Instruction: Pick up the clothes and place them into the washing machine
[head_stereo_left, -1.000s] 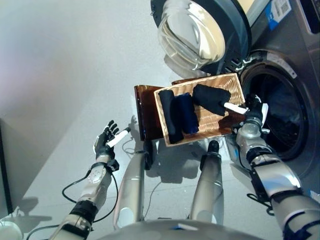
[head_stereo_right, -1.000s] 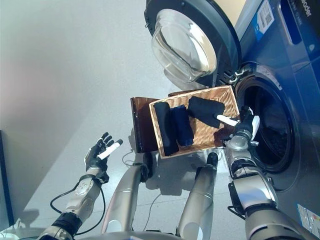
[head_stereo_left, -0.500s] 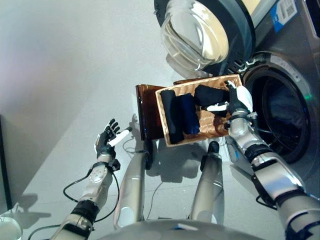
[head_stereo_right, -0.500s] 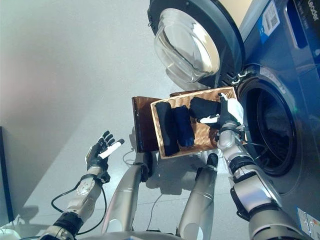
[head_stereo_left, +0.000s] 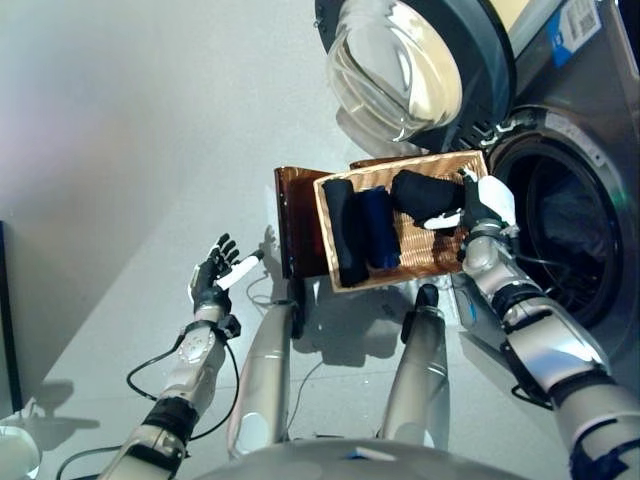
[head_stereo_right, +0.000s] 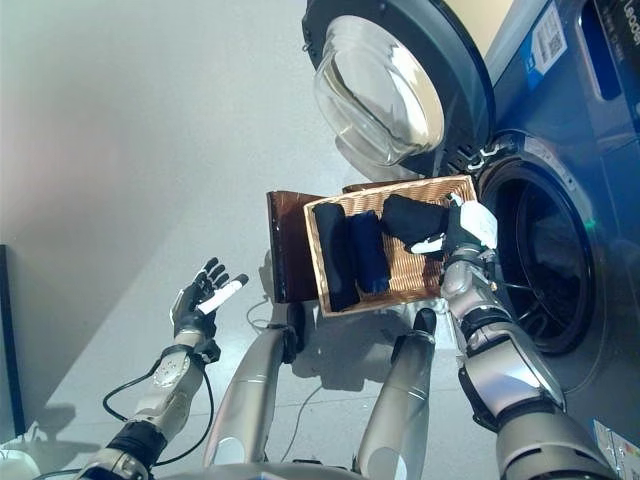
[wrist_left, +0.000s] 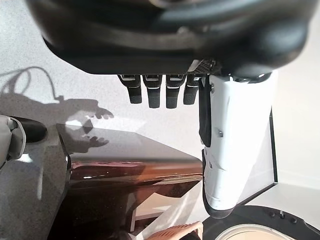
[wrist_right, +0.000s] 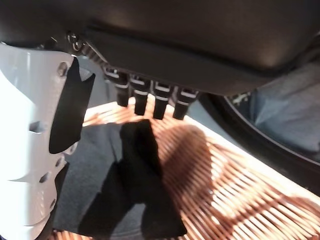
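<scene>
A wicker basket holds three rolled dark garments: a black roll, a navy roll and a black bundle at the end nearest the washing machine. My right hand hovers at that end, open, with its white-covered thumb beside the black bundle and its straight fingers just above the cloth. Far from the basket at the lower left, my left hand is open and holds nothing.
The basket rests on a brown glossy stool. The washing machine's drum opening is just right of the basket, with dark cloth inside. Its round glass door stands open above the basket. Grey floor lies to the left.
My right hand has moved from the basket's corner by the drum up over the black bundle. The view has shifted slightly. The left hand has stayed put.
</scene>
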